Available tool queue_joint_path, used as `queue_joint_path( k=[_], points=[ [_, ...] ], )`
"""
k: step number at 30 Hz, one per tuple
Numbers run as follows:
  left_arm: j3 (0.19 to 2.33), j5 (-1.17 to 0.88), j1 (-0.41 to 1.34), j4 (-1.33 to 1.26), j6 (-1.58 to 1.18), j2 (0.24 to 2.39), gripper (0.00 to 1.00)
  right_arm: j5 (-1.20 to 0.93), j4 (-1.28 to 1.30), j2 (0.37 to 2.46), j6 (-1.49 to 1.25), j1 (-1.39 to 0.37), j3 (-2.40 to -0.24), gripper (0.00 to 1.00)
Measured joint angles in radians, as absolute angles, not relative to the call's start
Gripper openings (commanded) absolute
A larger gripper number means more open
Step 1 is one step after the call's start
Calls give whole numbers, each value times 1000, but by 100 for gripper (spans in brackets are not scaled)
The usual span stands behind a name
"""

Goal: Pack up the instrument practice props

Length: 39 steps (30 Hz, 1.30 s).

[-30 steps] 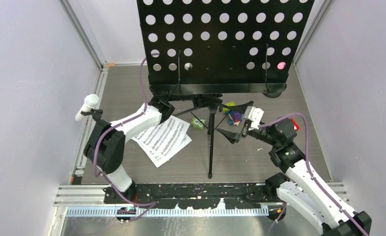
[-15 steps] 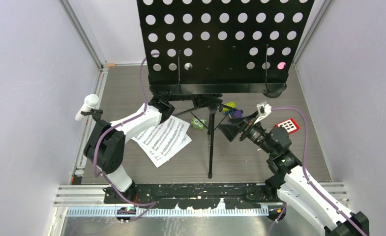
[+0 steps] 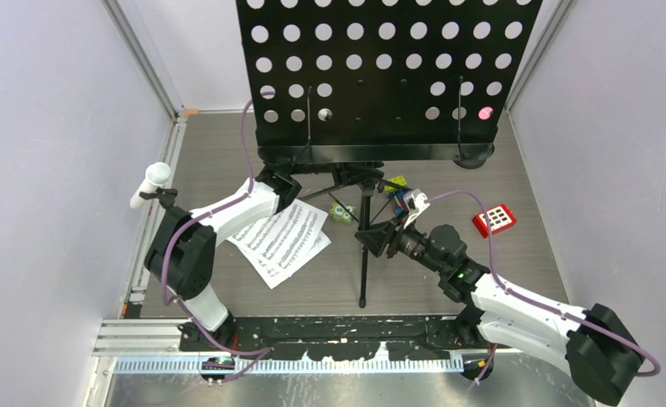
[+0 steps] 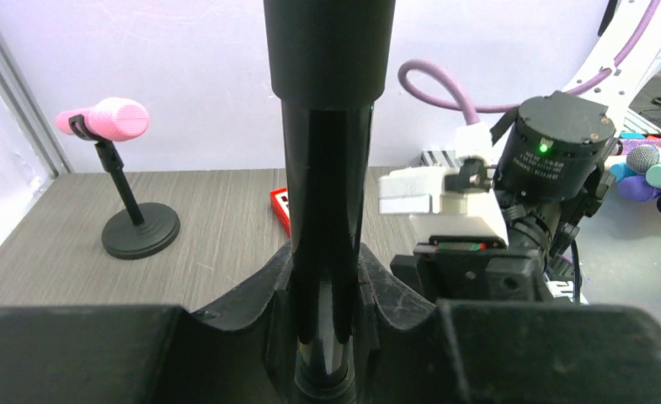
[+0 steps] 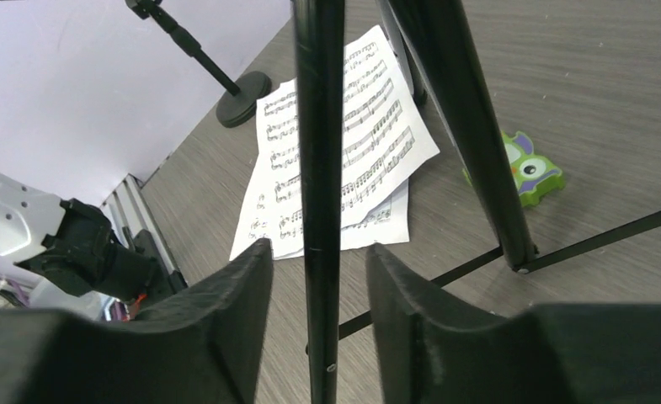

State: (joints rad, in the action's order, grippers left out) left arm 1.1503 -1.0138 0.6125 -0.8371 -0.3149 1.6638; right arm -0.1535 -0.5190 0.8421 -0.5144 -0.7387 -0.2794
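Left hand (image 4: 327, 271) clasps the post of the music desk (image 3: 380, 75), top cut off.

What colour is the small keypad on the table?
The keypad is red with white buttons, shown best in the top external view.

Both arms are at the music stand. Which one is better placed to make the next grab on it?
The right. The right claw straddles a thin stand tube with gaps on both sides, ready to close. The left claw is busy, clamped on the thick pole.
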Motion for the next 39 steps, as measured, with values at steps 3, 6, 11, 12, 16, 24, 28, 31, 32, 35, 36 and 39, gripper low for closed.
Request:
queue_joint_path(
  k=[3,6,11,12,16,24,28,31,32,35,36,39],
  points=[
    [1150,-1014,612,-838,-315,1664,0,-139,-588,899,-485,-748,-255,40],
    [1150,-1014,612,-837,-315,1664,0,-146,-652,941,-461,-753,-239,21],
    [1150,-1015,609,-838,-316,1664,0,-169,-721,977,-446,-759,-235,1],
    [1150,-1015,608,-838,-317,1664,0,-170,-727,982,-448,-759,-235,1],
    [1150,-1015,607,-838,-317,1664,0,-175,-741,984,-421,-758,-232,1],
    [1150,-1016,607,-838,-317,1664,0,-192,-743,975,-293,-760,-232,1],
    [1150,-1021,609,-838,-318,1664,0,-196,-735,966,-252,-760,-233,1],
    [1150,-1023,608,-838,-318,1664,0,-196,-725,961,-227,-760,-240,1],
    [1150,-1023,608,-837,-318,1664,0,-196,-724,959,-217,-760,-243,1],
    [1150,-1027,608,-832,-318,1664,0,-182,-715,948,-169,-760,-260,1],
    [1150,-1031,609,-831,-318,1664,0,-178,-708,944,-152,-760,-266,1],
    [1150,-1033,608,-831,-324,1664,0,-177,-656,934,-120,-760,-287,1]
  ],
)
